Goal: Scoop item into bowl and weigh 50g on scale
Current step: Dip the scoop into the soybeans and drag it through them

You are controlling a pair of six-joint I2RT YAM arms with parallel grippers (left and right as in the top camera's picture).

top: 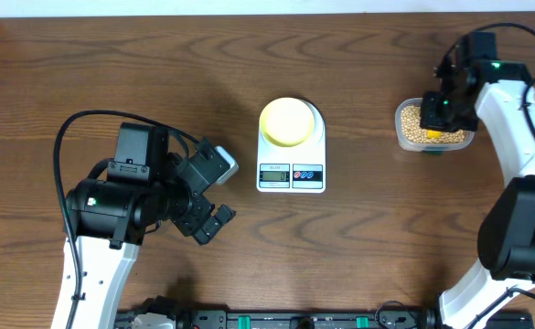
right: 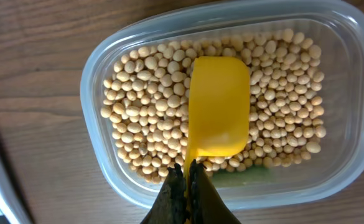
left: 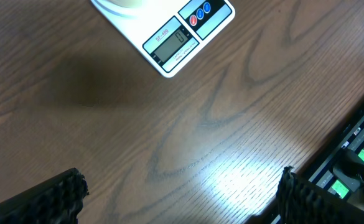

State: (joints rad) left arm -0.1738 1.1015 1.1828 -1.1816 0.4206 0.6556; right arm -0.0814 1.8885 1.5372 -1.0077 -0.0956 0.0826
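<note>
We find the soybeans (right: 144, 93) all in the clear container (right: 98, 74) near the tabletop's right edge. The right jaws pinch the handle of the yellow scoop (right: 218, 106), which is empty over the beans. The pale yellow bowl (top: 286, 121) looks empty on the scale (top: 290, 175) mid-tabletop. The left jaws are spread wide. We judge that no scooping or weighing is done yet.

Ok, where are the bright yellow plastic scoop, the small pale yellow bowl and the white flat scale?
yellow plastic scoop (right: 218, 106): right wrist view, middle of its cup.
pale yellow bowl (top: 285, 122): overhead view, its bare middle.
white flat scale (top: 274, 174): overhead view, its display.

Left arm (top: 101, 206) jaws gape; right arm (top: 514, 114) jaws clamped.
</note>
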